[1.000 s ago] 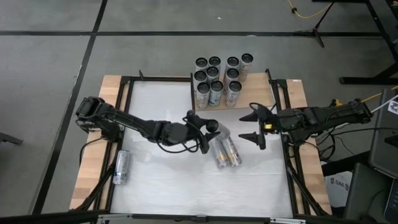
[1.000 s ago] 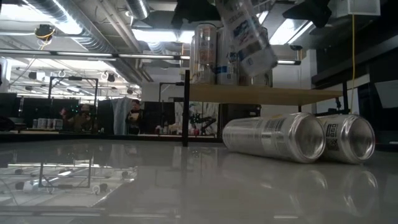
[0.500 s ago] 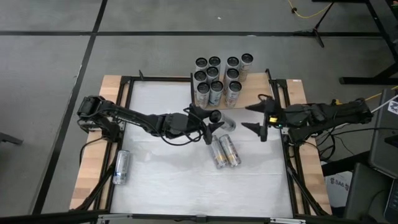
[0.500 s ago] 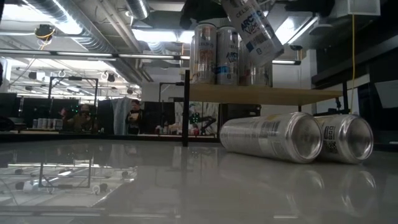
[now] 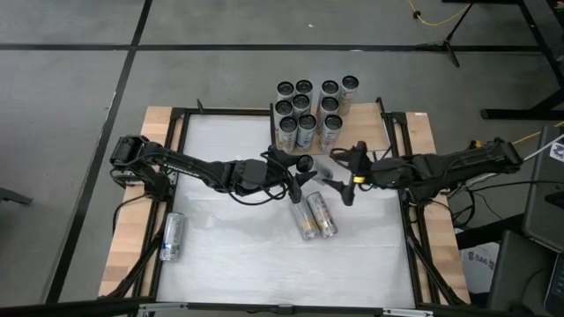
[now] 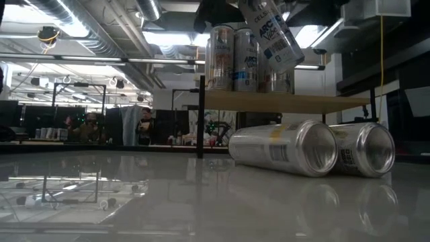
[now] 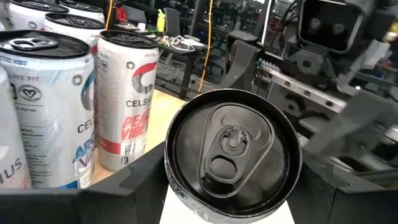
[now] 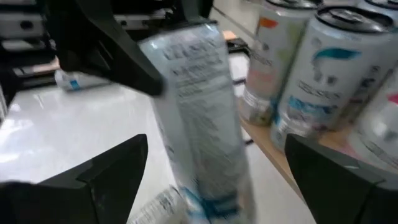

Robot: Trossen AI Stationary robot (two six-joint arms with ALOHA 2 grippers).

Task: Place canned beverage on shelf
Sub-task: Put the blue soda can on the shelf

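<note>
My left gripper is shut on a silver-and-blue can, held tilted in the air just in front of the shelf, a pale wood board on black posts. The shelf bears several upright cans. My right gripper is open. Its fingers stand on either side of the held can's lower part; I see no touch. Two cans lie on their sides, side by side, on the white table. My left gripper pinches the can's side wall between its two fingers, just below the top rim. The fingers come from the table's left. The can is lifted clear and tilted, its top up and toward the left arm, its bottom toward the right gripper.
A further can lies on the table near the left edge. The two lying cans rest in front of the shelf, below the held can. The shelf's right part is bare wood. A black frame runs round the table.
My left gripper has carried the can toward the far edge, closer to the shelf, keeping it tilted. My right gripper has moved toward the table's left until its open fingers flank the can. The two lying cans have shifted a little toward the left.
</note>
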